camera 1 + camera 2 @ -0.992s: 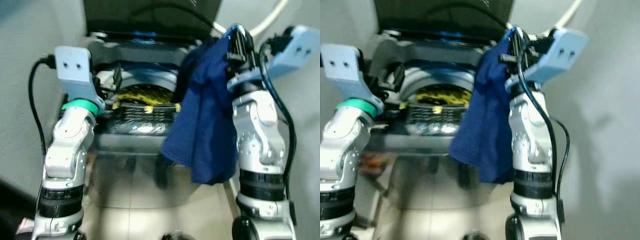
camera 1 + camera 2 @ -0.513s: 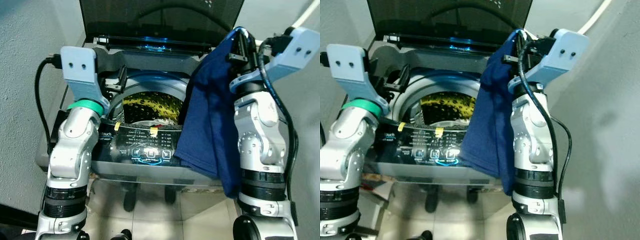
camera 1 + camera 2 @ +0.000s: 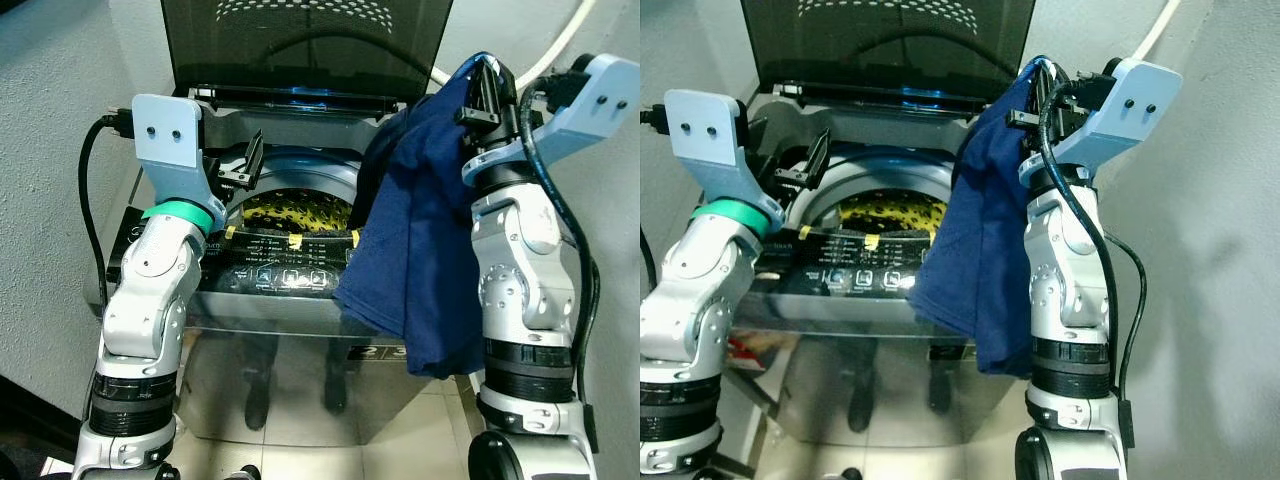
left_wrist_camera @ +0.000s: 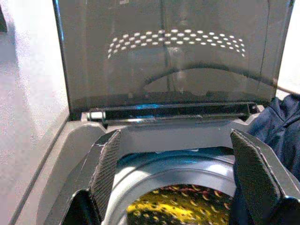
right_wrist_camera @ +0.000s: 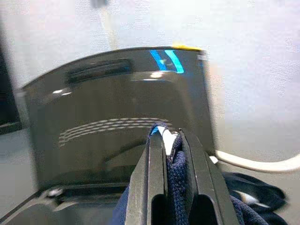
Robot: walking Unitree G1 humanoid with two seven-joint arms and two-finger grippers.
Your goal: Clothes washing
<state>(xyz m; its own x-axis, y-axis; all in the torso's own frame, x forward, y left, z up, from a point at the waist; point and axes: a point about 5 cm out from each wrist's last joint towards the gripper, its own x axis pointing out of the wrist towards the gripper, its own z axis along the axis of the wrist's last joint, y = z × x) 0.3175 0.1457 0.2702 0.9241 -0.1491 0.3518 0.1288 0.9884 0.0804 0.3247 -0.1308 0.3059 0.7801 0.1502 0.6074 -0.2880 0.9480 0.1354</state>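
Note:
A top-loading washing machine point(image 3: 290, 275) stands before me with its dark lid point(image 3: 305, 45) raised. The drum's perforated wall shines yellow and black. My right gripper point(image 3: 487, 85) is shut on a dark blue garment point(image 3: 415, 240), held high at the machine's right side; the cloth hangs down past the front edge. In the right wrist view the blue cloth point(image 5: 176, 168) is pinched between the fingers point(image 5: 157, 173). My left gripper point(image 3: 245, 165) is open over the drum's left rim, holding nothing; the left wrist view shows its spread fingers point(image 4: 105, 164) and the drum below.
A control panel point(image 3: 285, 275) with lit buttons runs along the machine's front. Grey walls close in on the left point(image 3: 50, 150) and right point(image 3: 1220, 250). A white hose point(image 3: 560, 40) runs up the wall behind the right arm. Tiled floor point(image 3: 440, 410) lies below.
The whole picture shifted as the camera moved and became sharp. The blue garment still hangs from my right gripper; both arms keep about the same pose.

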